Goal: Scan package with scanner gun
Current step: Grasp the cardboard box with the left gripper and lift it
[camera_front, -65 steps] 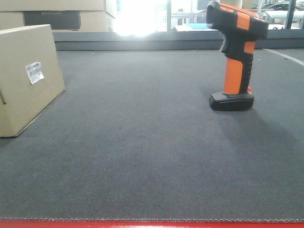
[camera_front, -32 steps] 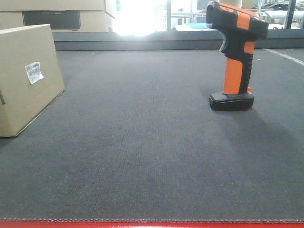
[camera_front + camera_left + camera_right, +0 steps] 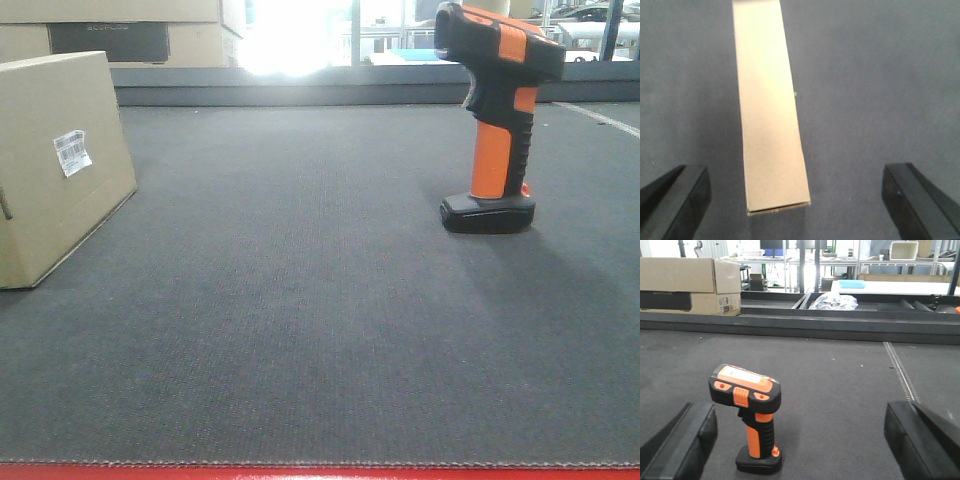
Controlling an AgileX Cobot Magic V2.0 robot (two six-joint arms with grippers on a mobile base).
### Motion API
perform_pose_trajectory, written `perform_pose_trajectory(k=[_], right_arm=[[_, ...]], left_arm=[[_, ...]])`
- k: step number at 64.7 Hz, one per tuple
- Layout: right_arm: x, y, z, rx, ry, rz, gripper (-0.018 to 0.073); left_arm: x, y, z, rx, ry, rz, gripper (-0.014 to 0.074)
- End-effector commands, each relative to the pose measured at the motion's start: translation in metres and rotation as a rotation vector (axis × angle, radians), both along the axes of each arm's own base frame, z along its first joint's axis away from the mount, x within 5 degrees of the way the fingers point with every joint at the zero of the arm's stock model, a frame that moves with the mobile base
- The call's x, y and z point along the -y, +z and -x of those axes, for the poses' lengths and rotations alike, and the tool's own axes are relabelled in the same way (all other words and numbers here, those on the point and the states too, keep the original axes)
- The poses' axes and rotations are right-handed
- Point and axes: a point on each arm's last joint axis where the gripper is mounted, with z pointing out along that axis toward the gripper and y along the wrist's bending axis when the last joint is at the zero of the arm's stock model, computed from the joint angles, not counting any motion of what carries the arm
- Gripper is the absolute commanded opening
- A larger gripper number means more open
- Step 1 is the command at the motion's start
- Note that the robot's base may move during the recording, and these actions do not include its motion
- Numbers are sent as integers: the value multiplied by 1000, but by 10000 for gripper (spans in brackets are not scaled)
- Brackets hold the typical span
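Orange and black plastic catches the eye first: one scanner gun [image 3: 495, 115] stands upright on its flat base at the right of the front view, on the dark grey felt worktop [image 3: 300, 320]. Well apart from it, at the left edge, sits the one package [image 3: 55, 170], a plain tan box whose white barcode label [image 3: 72, 152] faces the scanner's side of the worktop. I count two end effectors. The left end effector [image 3: 796, 172] hangs spread wide above the box's narrow top and holds nothing. The right end effector [image 3: 795, 412] is likewise released, with the scanner low in its view and nearer its left-hand finger. Two further cartons [image 3: 690, 285], one with a dark panel, are stacked at the upper left of the right wrist view. To my eye the scanner is rigid and top-heavy, so it would tip if nudged at the head. The ribbed black grip below the trigger looks the surest place to hold it. The box seems stiff and probably light, best pinched across its narrow width with the label left uncovered.
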Motion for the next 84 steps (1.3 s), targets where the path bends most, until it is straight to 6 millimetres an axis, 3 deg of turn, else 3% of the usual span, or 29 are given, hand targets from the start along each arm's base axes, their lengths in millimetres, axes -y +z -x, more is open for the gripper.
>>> perform_pose_trajectory(k=[1,13,32,50,69,76,84], right_arm=[[-1,2,-1,11,9,6,570],[-2,2,-1,8,20,6,570],[-2,1,-1,-6,22,7,570],[-2,0,-1,-10,22,7,570],[-2,0,-1,-10,22,7,570],[-2,0,-1,-10,22,7,570],[-2,0,-1,-10,22,7,570]], left_arm=[[3,-7,-22,-71,-2,-19,599],[5,-32,-66,-145,7,-61,599],[7,-76,-104,-248,10,-87,599],[-13,-99,-119,-306,61,-67,599],[-9,-103,-117,-349,-1,-30,595],[-9,-104,-115,-370,-2,-31,501],[-9,-104,-115,-370,-2,-31,206]])
